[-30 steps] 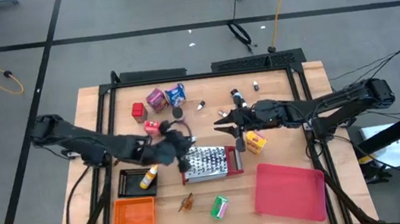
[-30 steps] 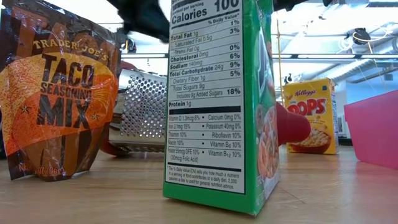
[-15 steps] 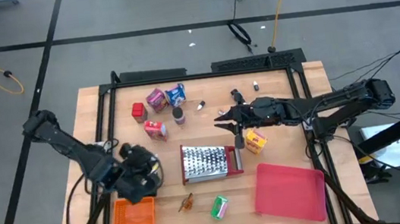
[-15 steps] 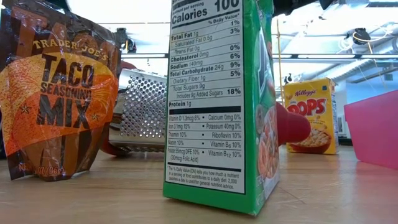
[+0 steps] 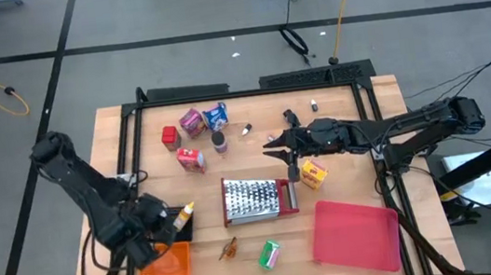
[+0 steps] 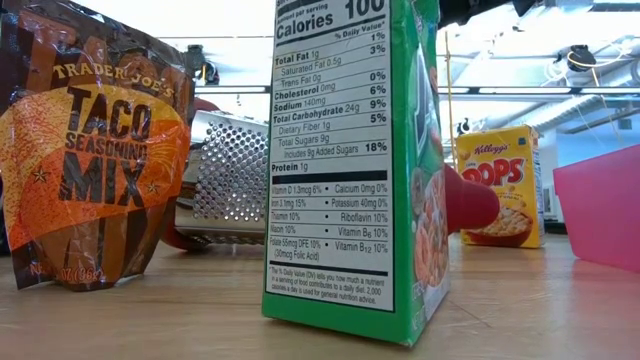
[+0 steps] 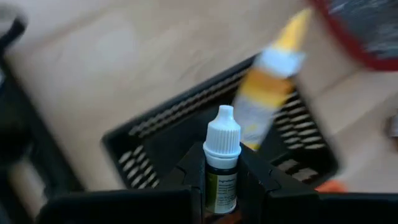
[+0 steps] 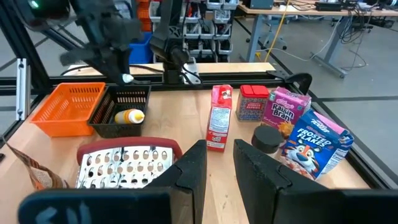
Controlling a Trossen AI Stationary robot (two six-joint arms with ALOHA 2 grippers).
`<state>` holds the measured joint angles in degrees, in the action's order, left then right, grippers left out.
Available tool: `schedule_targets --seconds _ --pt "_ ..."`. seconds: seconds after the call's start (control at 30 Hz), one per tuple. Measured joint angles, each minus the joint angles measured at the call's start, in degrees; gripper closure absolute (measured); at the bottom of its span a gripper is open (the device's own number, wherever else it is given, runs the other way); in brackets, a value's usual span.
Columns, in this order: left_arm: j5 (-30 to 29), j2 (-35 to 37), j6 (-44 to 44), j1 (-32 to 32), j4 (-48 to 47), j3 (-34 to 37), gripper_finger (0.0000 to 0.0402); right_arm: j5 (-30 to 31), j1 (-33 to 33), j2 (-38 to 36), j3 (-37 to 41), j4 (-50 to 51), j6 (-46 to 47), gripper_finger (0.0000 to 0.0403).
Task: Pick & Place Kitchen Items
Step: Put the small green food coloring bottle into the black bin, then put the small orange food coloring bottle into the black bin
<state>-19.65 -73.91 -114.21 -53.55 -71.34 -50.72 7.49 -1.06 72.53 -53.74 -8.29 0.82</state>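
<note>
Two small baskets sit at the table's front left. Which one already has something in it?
The black basket, not the orange basket beside it: a yellow bottle lies on its side inside. The left gripper, above the black one, holds a white-capped dropper bottle.

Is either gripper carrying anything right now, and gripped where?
The left gripper holds a small white-capped dropper bottle by its lower body, above the black basket. The right gripper holds nothing.

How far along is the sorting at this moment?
Done: one yellow bottle lies in the black basket. In hand: the left gripper holds a white-capped dropper bottle above that basket. Left: the boxes, the dark jar and the green box remain on the table; the right gripper hovers empty.
</note>
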Motion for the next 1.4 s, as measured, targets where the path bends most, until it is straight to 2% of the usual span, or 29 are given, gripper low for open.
schedule_targets --seconds 0.1,0.27,0.77,0.9,1.0,1.27,1.4 --pt "2.8 0.0 -4.2 -1.5 0.9 2.7 0.0359 0.0 0.0 0.0 0.0 0.0 0.0 0.0328" --pt "3.0 0.0 -6.7 -2.5 2.6 4.3 0.0355 0.0 0.0 0.0 0.0 0.0 0.0 0.0328" --pt "1.7 0.0 -7.8 -2.4 2.3 5.2 0.0219 0.0 2.0 0.0 0.0 2.8 0.4 0.0328" --pt "-5.3 0.0 -5.9 -2.4 2.4 5.2 0.0190 0.0 3.5 0.0 0.0 3.4 0.4 0.0328" --pt "-13.1 0.2 -3.3 -2.3 2.0 4.6 0.0179 -0.5 5.5 1.1 0.0 3.9 2.1 0.0328" --pt "-36.2 1.0 6.5 -0.2 1.2 2.1 0.0177 -11.0 13.7 9.0 -0.2 3.2 4.7 0.0328" --pt "-40.9 1.0 14.8 4.4 2.5 0.5 0.0176 -14.4 16.5 14.3 -3.1 3.5 4.4 0.0328"
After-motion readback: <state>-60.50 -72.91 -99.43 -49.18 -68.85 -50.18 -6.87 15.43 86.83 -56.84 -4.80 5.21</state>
